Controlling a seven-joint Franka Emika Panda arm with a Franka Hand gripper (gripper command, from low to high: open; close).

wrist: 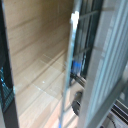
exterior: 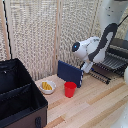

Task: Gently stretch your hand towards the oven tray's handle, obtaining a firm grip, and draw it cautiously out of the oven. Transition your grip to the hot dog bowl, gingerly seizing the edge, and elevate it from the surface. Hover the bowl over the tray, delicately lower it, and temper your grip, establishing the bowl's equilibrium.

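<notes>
The oven (exterior: 120, 49) stands at the exterior view's right edge, with a dark top. The oven tray (exterior: 109, 64), a dark wire rack, sticks out of it towards the table's middle. The tray's handle (exterior: 98, 76) is the thin bar at the rack's outer end. My gripper (exterior: 86, 68) hangs at that end of the rack, and its fingers are too blurred to read. The hot dog bowl (exterior: 47, 86), white with yellow pieces, rests on the wooden table (exterior: 95, 105) well away from the gripper. The wrist view is blurred, showing a thin metal bar (wrist: 71, 55) over wood planks.
A blue upright box (exterior: 69, 72) stands between the bowl and the rack, close to my gripper. In front of it is a red cup (exterior: 70, 89). A big black case (exterior: 20, 95) fills the exterior view's left. A woven screen (exterior: 45, 30) backs the table.
</notes>
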